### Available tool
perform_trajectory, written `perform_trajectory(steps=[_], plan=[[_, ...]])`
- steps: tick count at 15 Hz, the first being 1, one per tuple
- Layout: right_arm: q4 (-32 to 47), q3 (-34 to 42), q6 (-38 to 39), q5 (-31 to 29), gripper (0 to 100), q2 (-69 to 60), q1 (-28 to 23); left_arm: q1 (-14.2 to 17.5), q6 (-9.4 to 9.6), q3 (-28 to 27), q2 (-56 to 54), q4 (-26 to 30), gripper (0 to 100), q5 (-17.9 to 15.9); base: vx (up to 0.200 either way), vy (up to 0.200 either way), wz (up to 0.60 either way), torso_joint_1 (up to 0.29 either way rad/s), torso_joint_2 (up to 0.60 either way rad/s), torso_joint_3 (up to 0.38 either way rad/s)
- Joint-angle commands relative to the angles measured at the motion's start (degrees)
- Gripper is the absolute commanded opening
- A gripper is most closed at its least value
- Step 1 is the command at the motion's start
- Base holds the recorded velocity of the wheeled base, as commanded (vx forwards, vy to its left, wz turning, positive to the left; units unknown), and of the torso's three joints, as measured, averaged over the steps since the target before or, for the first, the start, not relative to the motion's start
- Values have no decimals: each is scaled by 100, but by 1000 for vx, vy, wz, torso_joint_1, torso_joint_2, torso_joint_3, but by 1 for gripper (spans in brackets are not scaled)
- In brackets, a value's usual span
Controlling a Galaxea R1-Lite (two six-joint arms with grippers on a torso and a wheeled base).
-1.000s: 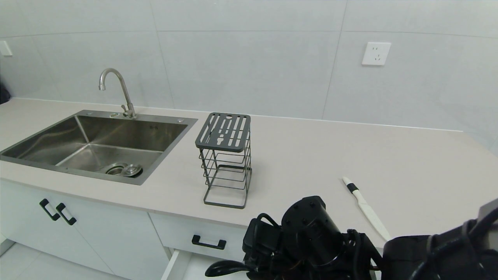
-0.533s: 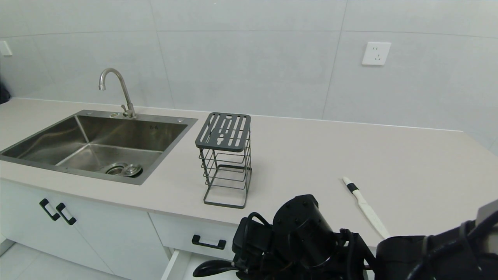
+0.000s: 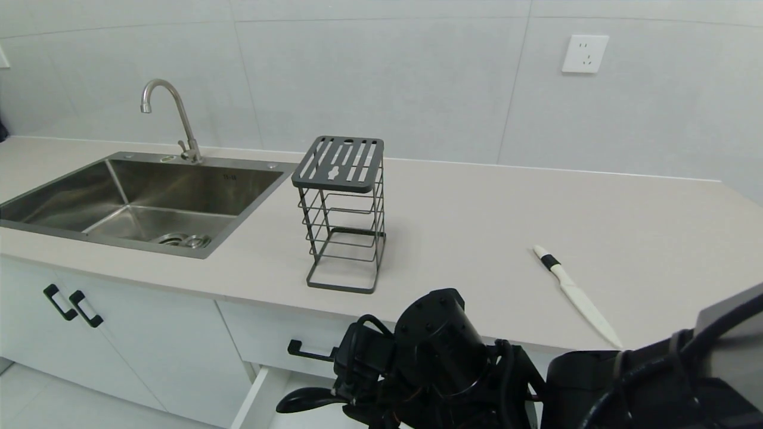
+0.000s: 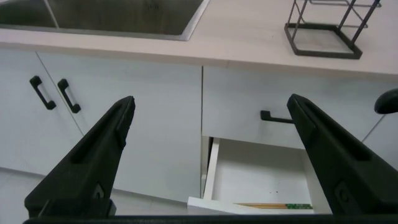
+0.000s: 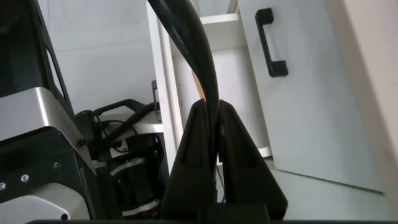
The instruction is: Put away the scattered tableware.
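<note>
The spoon [image 3: 298, 400], pinched in the right gripper [image 5: 214, 111], has slid left along the bottom edge, likely toward the open drawer [image 4: 261, 171]; left gripper [image 4: 211, 102] spread, empty.

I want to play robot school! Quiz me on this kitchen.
1. True or false: the white knife with a black band lies on the beige countertop.
2. The dark grey wire rack stands: A on the countertop, B on a shelf, C on a chair.
3. Fill in: the left end effector is ___, facing the pulled-out white drawer.
Key: 1 true; 2 A; 3 open.
</note>
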Motion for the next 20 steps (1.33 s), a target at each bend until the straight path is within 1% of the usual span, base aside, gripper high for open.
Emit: perform_trajectory(steps=[1,12,16,20], plan=[[-1,-10,-1,3,0,37,16,-7,8,0,7,-1,100,3,0,0,0,-266,520,242],[26,7,-1,-5,0,81,25,2,-1,0,7,-1,100,3,0,0,0,-260,499,235],[61,-19,-1,-5,0,81,25,2,8,0,7,-1,100,-6,0,0,0,-251,394,151],[70,-177,-45,-5,0,169,-1,2,-1,0,7,-1,100,-6,0,0,0,-73,139,60]])
